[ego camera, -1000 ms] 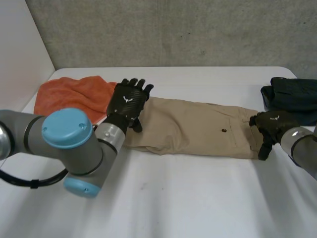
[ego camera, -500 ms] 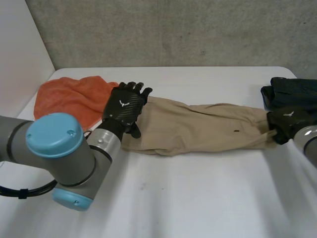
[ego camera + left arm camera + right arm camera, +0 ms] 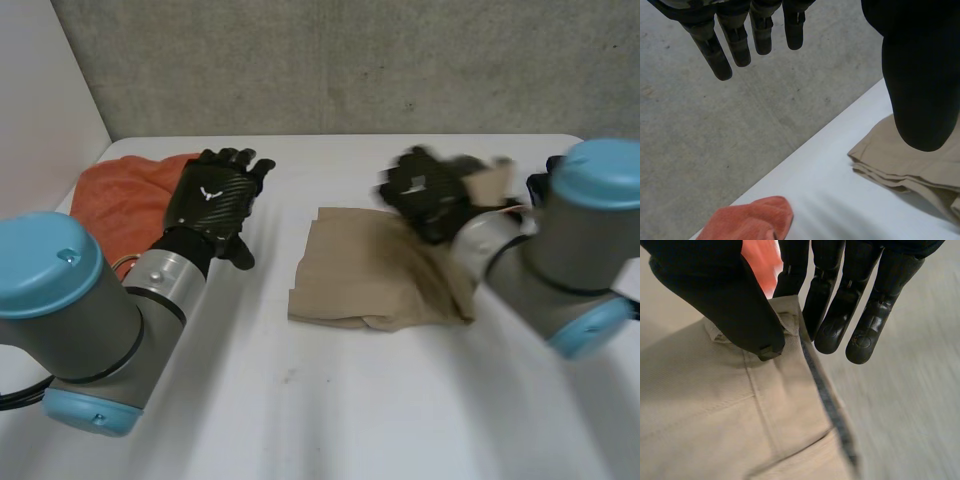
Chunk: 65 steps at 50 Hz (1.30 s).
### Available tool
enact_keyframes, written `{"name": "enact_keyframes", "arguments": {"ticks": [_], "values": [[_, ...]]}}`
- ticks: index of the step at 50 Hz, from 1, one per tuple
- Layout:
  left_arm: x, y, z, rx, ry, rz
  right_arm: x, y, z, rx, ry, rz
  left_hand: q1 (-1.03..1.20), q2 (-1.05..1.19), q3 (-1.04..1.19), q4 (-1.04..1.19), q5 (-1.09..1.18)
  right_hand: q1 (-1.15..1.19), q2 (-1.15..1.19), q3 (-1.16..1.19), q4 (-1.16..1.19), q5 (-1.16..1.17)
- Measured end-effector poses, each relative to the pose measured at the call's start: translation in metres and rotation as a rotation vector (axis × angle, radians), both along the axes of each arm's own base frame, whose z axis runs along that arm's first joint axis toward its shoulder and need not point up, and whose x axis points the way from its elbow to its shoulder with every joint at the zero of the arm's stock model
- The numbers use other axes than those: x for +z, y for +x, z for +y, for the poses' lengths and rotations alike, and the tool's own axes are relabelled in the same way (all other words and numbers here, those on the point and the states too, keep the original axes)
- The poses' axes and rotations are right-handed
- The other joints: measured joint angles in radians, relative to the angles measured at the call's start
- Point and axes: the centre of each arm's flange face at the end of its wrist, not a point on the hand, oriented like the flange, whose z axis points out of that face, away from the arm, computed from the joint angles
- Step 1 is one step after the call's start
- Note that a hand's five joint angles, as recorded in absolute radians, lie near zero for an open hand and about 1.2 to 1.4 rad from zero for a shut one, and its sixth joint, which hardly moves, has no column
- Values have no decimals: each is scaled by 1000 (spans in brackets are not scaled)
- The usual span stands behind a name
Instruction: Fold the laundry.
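Evidently this is the middle of a fold. The right robot hand [image 3: 425, 195] pinches the waistband [image 3: 775, 385] of the khaki trousers [image 3: 370, 275], thumb pressed against straight fingers. It holds that end raised above the rest of the garment. I judge the grip sits at the waistband corner so the whole end can be laid flat over the half below.

The left robot hand [image 3: 213, 200] is open, fingers straight, with nothing in it. It hovers above the worktop [image 3: 330, 420] toward the far left corner, between the orange towel [image 3: 115, 205] and the trousers. It is probably held aside so the cloth can come over unhindered.

The trousers lie near the middle of the worktop, doubled into a rough rectangle. The side facing the left robot hand shows neatly stacked layers. The near edge is rumpled, and the other side slopes up to the gripping hand. A belt loop and stitched seams show beside the thumb. The towel lies crumpled at the far left corner, apart from the trousers.
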Motion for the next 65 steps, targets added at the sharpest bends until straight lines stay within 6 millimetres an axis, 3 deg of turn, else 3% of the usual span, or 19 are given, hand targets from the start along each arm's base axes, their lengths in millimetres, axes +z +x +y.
{"name": "enact_keyframes", "arguments": {"ticks": [1,2,7,11,12,14,15,17,18,26,30,34,38,44,45,52,56,61,65], "values": [[0,0,0,0,0,0,0,0,0,0,0,0,0,0,0,0,0,0,0,0,0,0],[1,5,-4,17,-1,1,-13,45,26,195,16,-34,0,0,0,0,0,0,0,0,1,16],[-1,11,-8,37,10,5,-43,84,48,332,107,-68,0,0,0,0,0,0,1,0,2,26],[-3,13,-9,43,25,16,-61,96,53,351,171,-88,0,0,0,0,0,4,1,0,2,27],[-3,14,-9,43,27,18,-63,98,53,349,180,-92,0,0,0,0,0,-111,-96,-98,-96,-69],[-3,14,-10,44,30,26,-63,100,50,318,196,-113,0,0,0,0,0,-534,-554,-545,-522,-486],[-3,14,-11,43,30,30,-59,100,48,294,198,-128,0,0,0,0,0,-674,-752,-721,-672,-658],[-1,13,-12,42,26,36,-52,98,45,262,198,-150,0,0,0,0,0,-696,-770,-759,-703,-693],[0,13,-13,41,21,39,-47,97,43,238,201,-169,0,0,0,0,0,-774,-936,-933,-890,-860],[22,-8,-23,-1,-46,93,21,57,33,34,346,-502,0,0,0,0,0,-777,-954,-969,-950,-914],[26,-31,-25,-55,-56,125,37,26,21,-61,449,-658,0,0,0,0,0,-777,-954,-969,-950,-914],[23,-54,-26,-108,-42,137,39,3,11,-143,528,-747,0,0,0,0,0,-777,-954,-969,-950,-914],[6,-84,-32,-168,6,123,31,-13,-1,-224,613,-781,0,0,0,0,0,-777,-954,-969,-950,-914],[-28,-107,-46,-191,96,68,4,-9,-18,-278,695,-735,0,0,0,0,0,-777,-954,-969,-950,-914],[-28,-107,-46,-191,96,68,4,-9,-18,-278,695,-735,0,0,0,0,0,-777,-954,-969,-950,-914],[-81,-105,-52,-162,286,-63,-45,4,-36,-310,795,-644,0,0,0,0,0,-777,-954,-969,-950,-914],[-96,-97,-47,-142,367,-126,-69,7,-39,-318,816,-569,0,0,0,0,0,-777,-954,-969,-950,-914],[-98,-86,-45,-119,407,-167,-87,5,-40,-338,768,-445,0,0,0,0,0,-802,-954,-981,-950,-919],[-78,-81,-47,-110,384,-155,-80,1,-42,-361,670,-355,0,0,0,0,0,-816,-954,-984,-950,-919]]}}
